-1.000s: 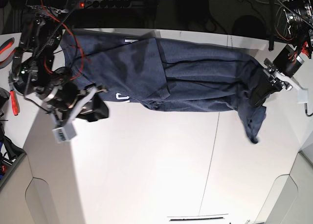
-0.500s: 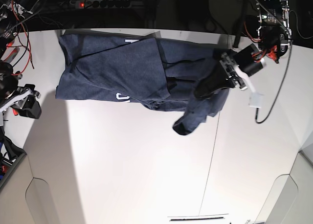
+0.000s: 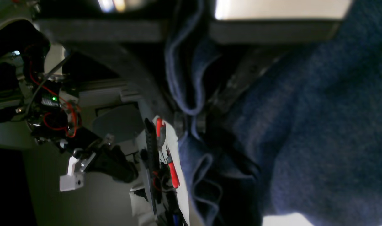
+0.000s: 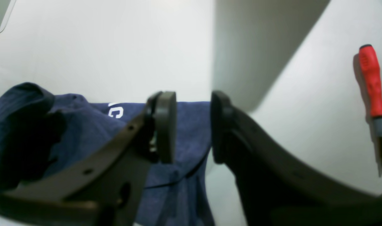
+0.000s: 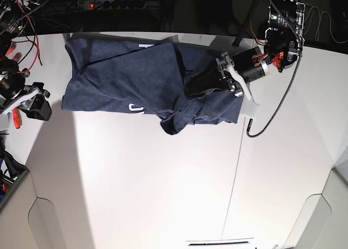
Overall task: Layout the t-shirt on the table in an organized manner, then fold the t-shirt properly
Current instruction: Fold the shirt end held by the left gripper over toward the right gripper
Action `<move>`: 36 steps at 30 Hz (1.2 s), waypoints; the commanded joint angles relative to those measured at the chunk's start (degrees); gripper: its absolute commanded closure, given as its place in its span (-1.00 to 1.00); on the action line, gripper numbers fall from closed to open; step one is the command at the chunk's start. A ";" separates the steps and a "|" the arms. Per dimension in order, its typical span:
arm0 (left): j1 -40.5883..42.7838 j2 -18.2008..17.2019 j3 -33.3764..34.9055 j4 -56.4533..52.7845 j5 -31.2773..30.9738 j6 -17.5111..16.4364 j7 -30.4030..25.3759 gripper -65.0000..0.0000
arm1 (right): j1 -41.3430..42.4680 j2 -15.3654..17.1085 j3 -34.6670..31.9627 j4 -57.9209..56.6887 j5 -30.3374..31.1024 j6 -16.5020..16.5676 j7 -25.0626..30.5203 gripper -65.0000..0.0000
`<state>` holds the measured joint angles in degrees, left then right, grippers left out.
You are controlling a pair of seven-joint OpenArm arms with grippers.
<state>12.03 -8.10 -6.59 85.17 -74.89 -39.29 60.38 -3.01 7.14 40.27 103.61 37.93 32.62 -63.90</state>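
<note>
Left wrist: left claw (image 3: 191, 121) pinched on t-shirt (image 3: 304, 125) hem to carry the fold; right wrist: right claw (image 4: 192, 125) half-wide, empty, backed off; base: t-shirt (image 5: 125, 78) along far worktop (image 5: 163, 178) edge

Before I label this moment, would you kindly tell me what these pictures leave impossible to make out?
- The white lettering on the t-shirt: base view, mostly covered by folded cloth; right wrist view shows a fragment only.
- The left gripper jaws: left wrist view, cloth bunched over them, dark and blurred.
- The table under the t-shirt: covered.
- The red-handled tool: tip blurred, right wrist view.
</note>
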 commanded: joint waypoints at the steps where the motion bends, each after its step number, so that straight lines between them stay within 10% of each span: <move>1: -0.79 -0.15 -0.07 1.01 -1.49 -0.71 -1.03 1.00 | 0.59 0.74 0.20 0.96 1.11 0.13 1.09 0.42; 5: -1.09 -0.17 -0.07 1.01 -0.22 -0.71 -0.96 0.89 | 0.59 0.72 0.20 0.96 1.11 0.13 1.09 0.42; 9: -1.49 -0.17 -0.07 1.03 -0.33 -0.71 -1.01 0.01 | 0.59 0.61 0.15 0.96 1.11 0.13 1.14 0.42; 28: -3.34 -0.66 -3.56 1.05 -10.11 -0.71 5.92 0.03 | 0.59 0.76 0.17 0.96 0.26 0.15 1.09 0.42; 36: -3.85 -2.08 -10.36 1.03 -8.13 -0.71 5.81 0.04 | -2.47 9.01 -0.15 -5.86 -4.22 0.15 2.49 -0.12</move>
<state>8.88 -9.72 -16.73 85.17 -81.19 -39.29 66.92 -5.96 15.38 39.86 96.84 33.15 32.84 -62.54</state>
